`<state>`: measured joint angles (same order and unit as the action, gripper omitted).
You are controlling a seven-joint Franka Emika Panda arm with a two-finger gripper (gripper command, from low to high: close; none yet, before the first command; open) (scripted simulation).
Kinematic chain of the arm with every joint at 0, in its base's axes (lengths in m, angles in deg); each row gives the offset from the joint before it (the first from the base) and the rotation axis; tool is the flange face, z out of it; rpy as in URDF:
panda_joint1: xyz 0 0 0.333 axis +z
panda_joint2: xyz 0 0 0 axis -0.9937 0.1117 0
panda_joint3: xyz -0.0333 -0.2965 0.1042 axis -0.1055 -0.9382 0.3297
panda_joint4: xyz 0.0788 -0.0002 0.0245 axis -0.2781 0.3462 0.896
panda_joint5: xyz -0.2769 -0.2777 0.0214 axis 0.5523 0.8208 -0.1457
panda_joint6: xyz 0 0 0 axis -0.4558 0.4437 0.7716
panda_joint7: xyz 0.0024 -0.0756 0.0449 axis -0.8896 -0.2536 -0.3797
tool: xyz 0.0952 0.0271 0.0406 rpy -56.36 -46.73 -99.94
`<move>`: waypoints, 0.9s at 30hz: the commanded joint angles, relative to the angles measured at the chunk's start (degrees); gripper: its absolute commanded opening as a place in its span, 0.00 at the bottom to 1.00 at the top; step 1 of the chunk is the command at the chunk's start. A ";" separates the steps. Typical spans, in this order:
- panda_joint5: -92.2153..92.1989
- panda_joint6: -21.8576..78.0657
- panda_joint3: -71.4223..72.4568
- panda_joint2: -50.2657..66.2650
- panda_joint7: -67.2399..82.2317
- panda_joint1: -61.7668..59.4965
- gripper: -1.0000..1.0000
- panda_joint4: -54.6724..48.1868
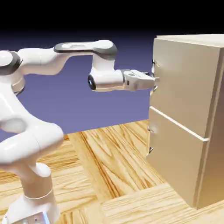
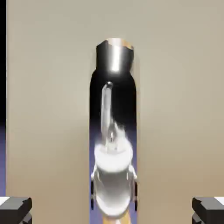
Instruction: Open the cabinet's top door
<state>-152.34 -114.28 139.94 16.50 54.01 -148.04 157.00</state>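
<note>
Exterior view: The pincer (image 1: pixel 154 80) is level and points toward the exterior view's right, at the end of the arm (image 1: pixel 104 57). Its fingertips are at the handle (image 1: pixel 155 88) of the top door (image 1: pixel 186 83); contact cannot be confirmed from this angle. The top door is directly ahead of the pincer, upright and shut in the cabinet (image 1: pixel 212 144). The lower door (image 1: pixel 175 157), with its own handle (image 1: pixel 151 150), is below the pincer. The wooden floor (image 1: pixel 127 175) extends beneath the arm.

Hand view: The pincer jaws stand wide apart, one fingertip at each side of the bottom edge. The glossy metal handle lies between the two fingertip lines and extends ahead of the pincer, with a visible gap on either side. Nothing is gripped. The flat beige face of the top door spans the area ahead of the pincer.
</note>
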 commanded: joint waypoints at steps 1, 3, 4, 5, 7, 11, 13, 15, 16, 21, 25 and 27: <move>0.56 1.11 -1.45 0.73 0.78 2.05 0.00 1.57; 1.08 2.92 -4.50 2.65 3.36 6.23 0.00 4.31; 0.81 3.37 -6.13 3.98 5.50 8.30 0.00 5.23; 0.47 3.70 -7.79 5.33 7.71 10.38 0.00 6.00; 0.01 4.30 -11.20 7.77 11.71 14.53 0.00 7.48; -0.03 5.26 -18.41 11.35 17.99 22.84 0.00 10.15; 0.84 5.79 -22.15 12.40 19.82 27.00 0.00 11.58; 4.87 7.38 -26.03 11.68 17.82 31.15 0.00 14.31; 7.25 8.31 -28.06 11.07 16.48 33.23 0.00 15.83; 19.63 13.18 -38.13 7.14 9.90 42.32 0.00 23.17; 29.59 17.22 -45.45 3.38 5.00 47.34 0.00 28.21; 34.58 19.32 -48.92 1.45 2.70 49.12 0.00 30.40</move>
<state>-117.61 -94.91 91.02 17.94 56.67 -98.92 187.40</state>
